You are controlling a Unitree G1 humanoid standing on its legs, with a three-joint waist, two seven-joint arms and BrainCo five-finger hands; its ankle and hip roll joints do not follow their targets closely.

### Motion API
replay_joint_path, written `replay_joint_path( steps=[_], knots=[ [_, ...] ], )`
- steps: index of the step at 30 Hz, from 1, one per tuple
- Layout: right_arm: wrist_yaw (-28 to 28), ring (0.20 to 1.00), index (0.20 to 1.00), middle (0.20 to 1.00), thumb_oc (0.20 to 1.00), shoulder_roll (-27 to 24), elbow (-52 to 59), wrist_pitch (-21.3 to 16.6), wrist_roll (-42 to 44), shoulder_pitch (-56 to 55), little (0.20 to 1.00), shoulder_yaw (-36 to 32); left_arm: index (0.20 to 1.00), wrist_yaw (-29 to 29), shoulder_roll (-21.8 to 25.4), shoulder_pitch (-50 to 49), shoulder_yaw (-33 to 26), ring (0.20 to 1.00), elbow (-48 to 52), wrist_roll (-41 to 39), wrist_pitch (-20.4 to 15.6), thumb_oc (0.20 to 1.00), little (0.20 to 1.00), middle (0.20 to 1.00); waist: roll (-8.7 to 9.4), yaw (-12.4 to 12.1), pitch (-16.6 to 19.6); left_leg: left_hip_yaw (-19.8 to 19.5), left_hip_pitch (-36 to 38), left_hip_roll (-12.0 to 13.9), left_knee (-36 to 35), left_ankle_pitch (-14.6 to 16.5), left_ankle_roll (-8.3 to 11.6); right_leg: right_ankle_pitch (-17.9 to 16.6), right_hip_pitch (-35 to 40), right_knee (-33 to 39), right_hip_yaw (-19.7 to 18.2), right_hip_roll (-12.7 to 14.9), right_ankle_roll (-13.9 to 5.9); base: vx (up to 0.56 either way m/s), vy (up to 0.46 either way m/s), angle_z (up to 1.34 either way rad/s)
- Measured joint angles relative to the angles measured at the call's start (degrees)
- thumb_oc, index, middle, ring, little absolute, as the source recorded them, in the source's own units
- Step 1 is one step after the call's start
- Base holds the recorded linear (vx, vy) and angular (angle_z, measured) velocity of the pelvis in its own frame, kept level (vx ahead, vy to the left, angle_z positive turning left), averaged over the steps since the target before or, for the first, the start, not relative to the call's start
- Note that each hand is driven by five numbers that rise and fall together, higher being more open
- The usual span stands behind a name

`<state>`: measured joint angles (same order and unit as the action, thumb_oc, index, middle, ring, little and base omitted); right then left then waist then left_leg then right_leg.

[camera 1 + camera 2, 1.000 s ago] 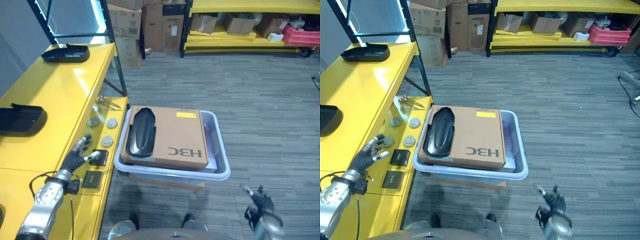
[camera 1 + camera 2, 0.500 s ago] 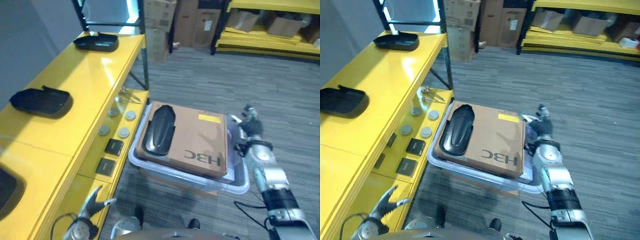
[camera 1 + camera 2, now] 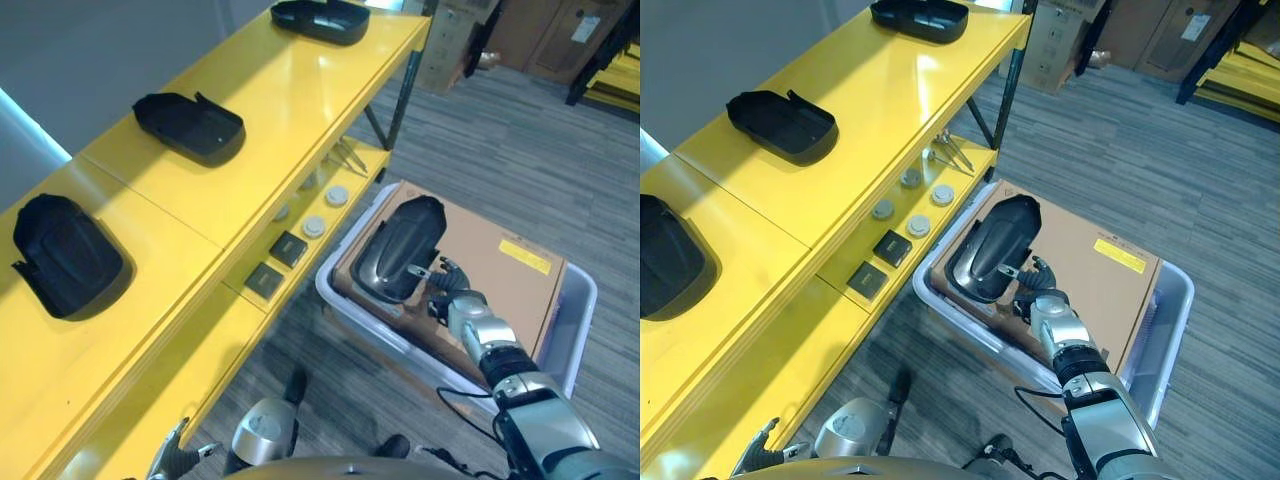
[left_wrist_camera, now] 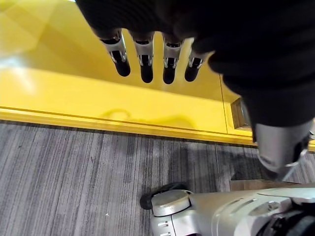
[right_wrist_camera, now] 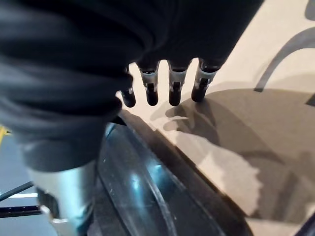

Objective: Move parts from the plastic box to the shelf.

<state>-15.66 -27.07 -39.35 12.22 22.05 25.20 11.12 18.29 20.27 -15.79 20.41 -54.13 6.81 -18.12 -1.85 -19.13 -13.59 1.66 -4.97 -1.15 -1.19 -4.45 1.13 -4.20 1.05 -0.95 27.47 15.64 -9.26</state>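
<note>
A black part (image 3: 396, 249) is laid on a cardboard box in the plastic box (image 3: 575, 330), just beside the yellow shelf (image 3: 290, 95), where three like parts (image 3: 190, 126) are already spaced out in a row, apparently as the pattern to be continued. The right hand (image 3: 452, 294) is poised at the part's near edge with fingers (image 5: 174, 88) straight and slightly spread, nothing grasped; contact cannot be told. The left hand (image 4: 157, 59) is held low by the shelf, fingers relaxed, empty.

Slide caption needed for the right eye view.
Right hand reaches beside the black part lying on the cardboard box in the plastic box, next to the yellow shelf.
</note>
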Motion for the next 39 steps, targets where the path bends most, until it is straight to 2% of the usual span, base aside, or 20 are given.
replay_joint_path(
  steps=[10, 18, 19, 20, 28, 39],
  knots=[
    [-1.9, 1.000, 1.000, 1.000, 1.000, -1.2, 0.1, 0.1, -2.1, -0.3, 1.000, -0.2, 1.000, -0.1, -0.1, 1.1, 0.0, 1.000, 1.7, -2.2, -0.8, 1.000, 1.000, 1.000, 0.02, 0.7, 0.0, -0.1, -0.2, -0.1, 0.0, -0.6, -0.54, -0.1, -0.3, -0.2, 0.2, 0.0, -0.28, 0.00, 0.020, 0.01],
    [-2.4, 1.000, 1.000, 1.000, 1.000, -3.1, -5.0, -0.4, -2.1, 1.5, 1.000, -0.8, 1.000, -0.1, 0.0, 1.1, 0.1, 1.000, 1.1, -3.6, -1.2, 1.000, 1.000, 1.000, -0.12, 0.0, -0.7, -0.8, -1.0, -0.4, 0.1, -0.6, -0.54, 0.3, -0.4, -0.3, 0.5, 0.0, -0.52, -0.04, 0.055, 0.04],
    [-2.4, 1.000, 1.000, 1.000, 1.000, -3.4, -7.0, -0.8, -2.1, 3.3, 1.000, -0.8, 1.000, -0.2, 0.0, 1.3, 0.3, 1.000, 1.0, -4.4, -1.2, 1.000, 1.000, 1.000, -0.10, 0.2, -1.0, -1.5, -1.5, -0.3, 0.1, -0.5, -0.05, 0.7, -1.1, -0.6, 0.6, 0.0, -0.81, -0.11, 0.073, 0.23],
    [-2.9, 1.000, 1.000, 1.000, 1.000, -4.5, -8.2, -0.9, -2.1, 4.1, 1.000, -1.1, 1.000, -0.3, 0.0, 2.1, 0.7, 1.000, 0.7, -4.5, -1.3, 1.000, 1.000, 1.000, -0.47, 0.1, -1.6, -1.8, -2.4, -0.3, 0.2, -1.3, -0.56, 0.7, -1.6, -0.8, 1.3, 0.0, -0.80, -0.11, 0.075, 0.22],
    [-4.4, 1.000, 1.000, 1.000, 1.000, -7.3, -12.5, -2.0, -2.0, 7.4, 1.000, -1.1, 1.000, -0.2, 0.0, 3.3, 2.3, 1.000, -0.9, -6.8, -3.1, 1.000, 1.000, 1.000, -1.26, -1.0, -3.0, -3.2, -4.2, -0.3, 0.3, -1.9, -0.30, 1.4, -3.6, -2.4, 1.5, 0.1, -0.42, -0.06, 0.027, 0.06],
    [-4.4, 1.000, 1.000, 1.000, 1.000, -7.5, -13.4, -2.2, -2.0, 8.5, 1.000, -0.6, 1.000, -0.1, 0.0, 4.0, 2.7, 1.000, -0.7, -8.1, -3.7, 1.000, 1.000, 1.000, -1.26, -1.2, -3.1, -3.3, -5.0, -0.3, 0.3, -2.3, -0.30, 1.9, -4.8, -3.4, 1.5, 0.1, -0.63, 0.00, 0.002, 0.00]
  ],
)
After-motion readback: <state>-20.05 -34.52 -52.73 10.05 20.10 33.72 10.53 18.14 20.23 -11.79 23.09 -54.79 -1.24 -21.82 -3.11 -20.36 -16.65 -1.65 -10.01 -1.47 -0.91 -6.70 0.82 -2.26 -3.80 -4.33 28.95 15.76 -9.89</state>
